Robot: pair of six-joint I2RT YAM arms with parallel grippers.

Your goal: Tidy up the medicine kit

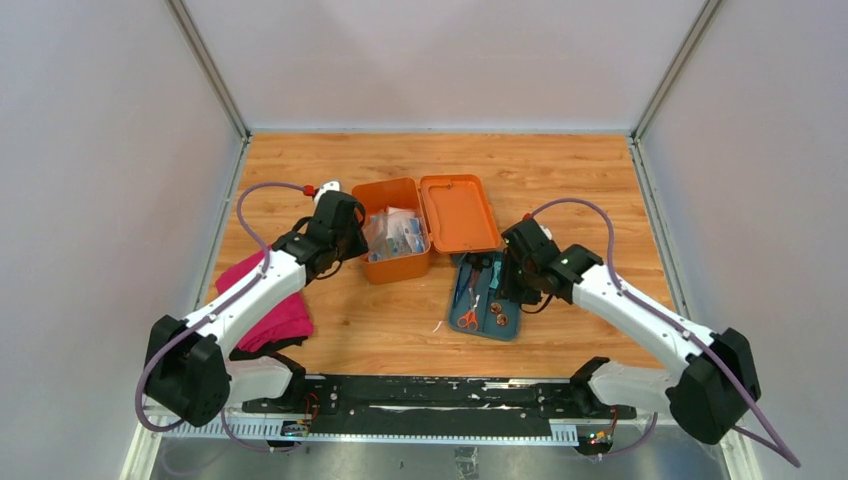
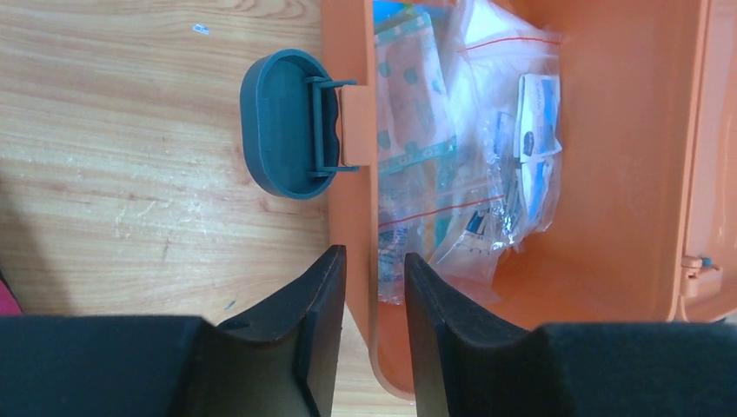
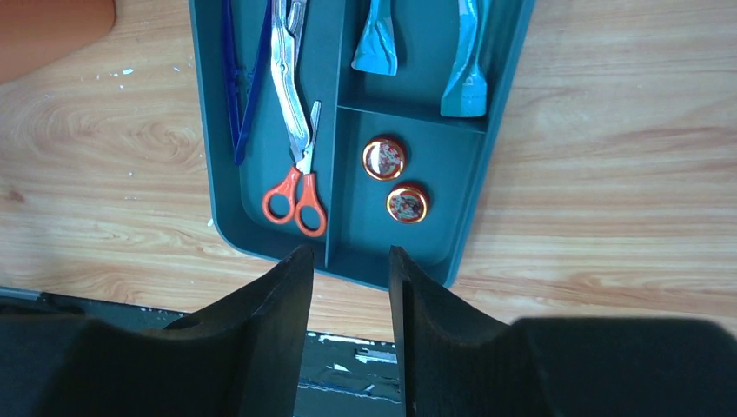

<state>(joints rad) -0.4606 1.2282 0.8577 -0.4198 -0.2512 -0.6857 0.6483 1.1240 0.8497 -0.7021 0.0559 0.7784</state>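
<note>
The medicine kit (image 1: 397,266) is an orange box standing open at mid table, its lid (image 1: 458,213) folded flat to the right. Clear bags of plasters and packets (image 2: 487,165) fill it. My left gripper (image 1: 345,235) is at the kit's left wall (image 2: 352,200). Its jaws stand open astride that wall (image 2: 371,261), one finger outside and one inside, just below the grey-blue latch (image 2: 282,122). My right gripper (image 3: 350,254) hangs open over the near edge of the teal tray (image 3: 434,239) with nothing between its fingers.
The tray (image 1: 495,336) holds orange-handled scissors (image 3: 295,130), blue tweezers (image 3: 235,87), two round gold-rimmed tins (image 3: 384,158) and teal tools (image 3: 465,61). A pink cloth (image 1: 275,310) lies under the left arm. A small white and red fitting on the left wrist is part of the arm.
</note>
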